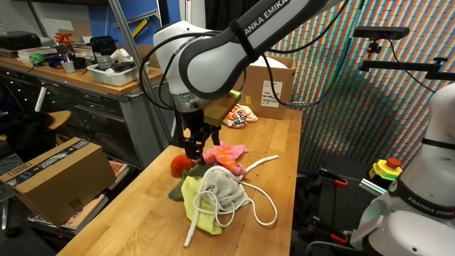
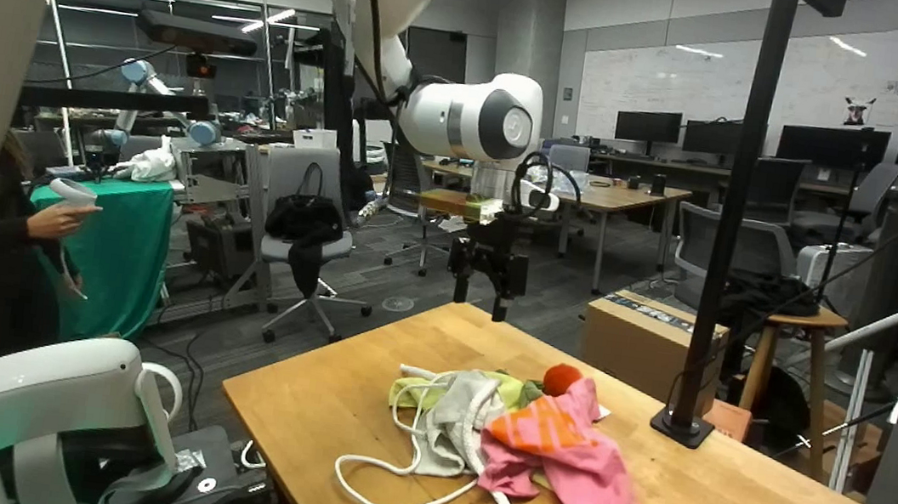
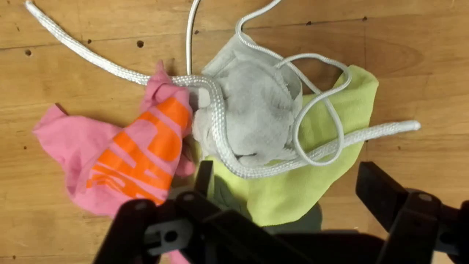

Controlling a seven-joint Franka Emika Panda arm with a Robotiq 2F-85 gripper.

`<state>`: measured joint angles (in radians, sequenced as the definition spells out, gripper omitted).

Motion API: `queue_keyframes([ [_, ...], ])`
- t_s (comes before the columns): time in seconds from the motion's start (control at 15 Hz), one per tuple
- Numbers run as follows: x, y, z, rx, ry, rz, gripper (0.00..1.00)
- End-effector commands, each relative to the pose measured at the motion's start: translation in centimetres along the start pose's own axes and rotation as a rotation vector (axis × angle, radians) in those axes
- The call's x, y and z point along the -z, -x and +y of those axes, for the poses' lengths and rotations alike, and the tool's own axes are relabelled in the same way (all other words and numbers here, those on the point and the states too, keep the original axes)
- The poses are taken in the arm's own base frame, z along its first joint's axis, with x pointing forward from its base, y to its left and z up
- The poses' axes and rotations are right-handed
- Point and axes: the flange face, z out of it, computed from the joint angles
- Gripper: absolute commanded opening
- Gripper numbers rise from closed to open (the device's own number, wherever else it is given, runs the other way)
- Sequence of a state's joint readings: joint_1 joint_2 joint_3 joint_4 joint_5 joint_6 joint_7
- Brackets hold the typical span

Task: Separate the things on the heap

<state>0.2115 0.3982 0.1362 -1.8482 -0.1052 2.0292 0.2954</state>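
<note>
Wooden table | heap: rumpled pink, grey, lime cloths, looped white rope | pincer spread

orange-lettered pink cloth, yellow-green cloth, grey cloth, white rope

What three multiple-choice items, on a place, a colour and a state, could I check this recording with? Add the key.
1. Where does the thick white rope run? A) into the cardboard box; B) over the grey cloth; C) along the floor.
2. What colour is the lettering on the pink cloth? A) black; B) green; C) orange.
3. How do the fingers stand? A) apart; B) shut on the rope; C) shut on nothing.

1B: it crosses on top in the wrist view; 2C: the lettering shows orange there; 3A: a gap separates them.
</note>
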Motion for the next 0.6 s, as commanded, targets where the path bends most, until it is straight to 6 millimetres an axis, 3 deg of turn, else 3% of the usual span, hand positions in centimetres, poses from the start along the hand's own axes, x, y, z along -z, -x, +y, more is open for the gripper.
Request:
queue_keyframes([
  [0.0, -0.9, -4.3, 2.8, -0.034, -0.037, 0.021, 1.0],
  [0.33, -3.7, -7.6, 7.4, -0.105, -0.06, 0.002, 1.0],
  [0.53, -5.3, -8.6, 9.6, -0.143, -0.077, -0.024, 1.0],
])
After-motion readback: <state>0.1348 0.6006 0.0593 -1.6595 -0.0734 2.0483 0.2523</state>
